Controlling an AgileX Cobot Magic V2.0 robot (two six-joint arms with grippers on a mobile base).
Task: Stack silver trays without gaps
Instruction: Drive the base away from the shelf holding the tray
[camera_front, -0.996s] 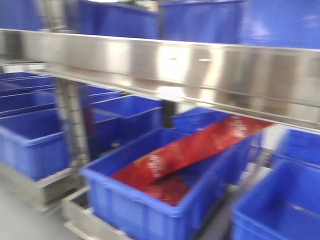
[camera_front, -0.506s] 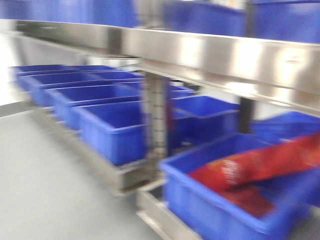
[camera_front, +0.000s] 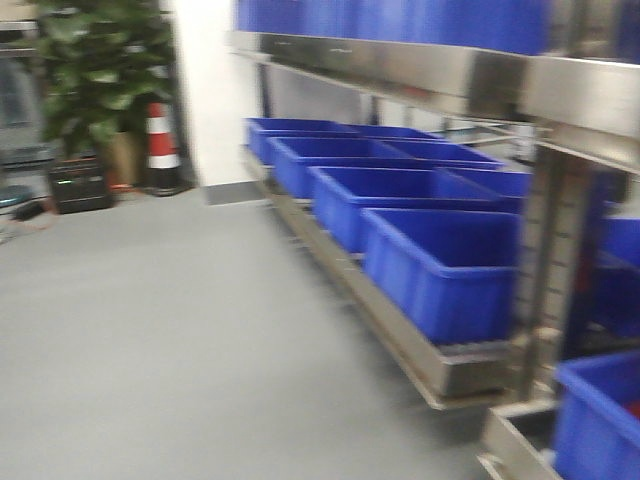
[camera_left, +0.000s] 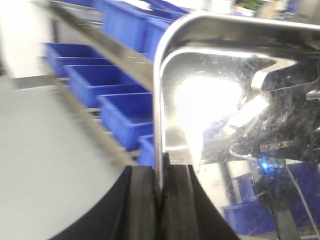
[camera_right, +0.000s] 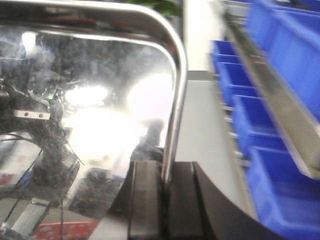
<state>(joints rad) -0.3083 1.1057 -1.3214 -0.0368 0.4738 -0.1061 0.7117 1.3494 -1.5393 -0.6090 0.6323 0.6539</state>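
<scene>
1. Two wrist views each show a silver tray (camera_left: 215, 100) (camera_right: 100, 100) caught by its rim. I cannot tell whether this is one tray held from both sides or two separate trays.
2. My left gripper (camera_left: 161, 205) is closed almost to nothing. Its black fingers (camera_left: 142, 205) pinch the thin out-turned rim, which runs up from between them to a rounded corner.
3. My right gripper (camera_right: 164, 205) is closed the same way, its fingers (camera_right: 145, 200) squeezing the rim edge-on from either side.
4. Each tray is raised in front of its camera, with the mirror-like base facing the lens. In the left wrist view the frame cuts it off at the right and bottom, in the right wrist view at the left and bottom.
5. White glare washes out the middle of both bases. Around it, scuffs and dark reflections of cables and hardware are too muddled to read.
6. My fingertips are hidden where the rim passes between them.
7. Smeared blue bins (camera_front: 440, 270) sit in a row on the steel rack (camera_front: 440, 365), and more show past the tray rims in both wrist views.
8. Grey floor (camera_front: 180, 340) runs back to a potted plant (camera_front: 100, 70) and a striped cone (camera_front: 160, 140), both soft with blur.
</scene>
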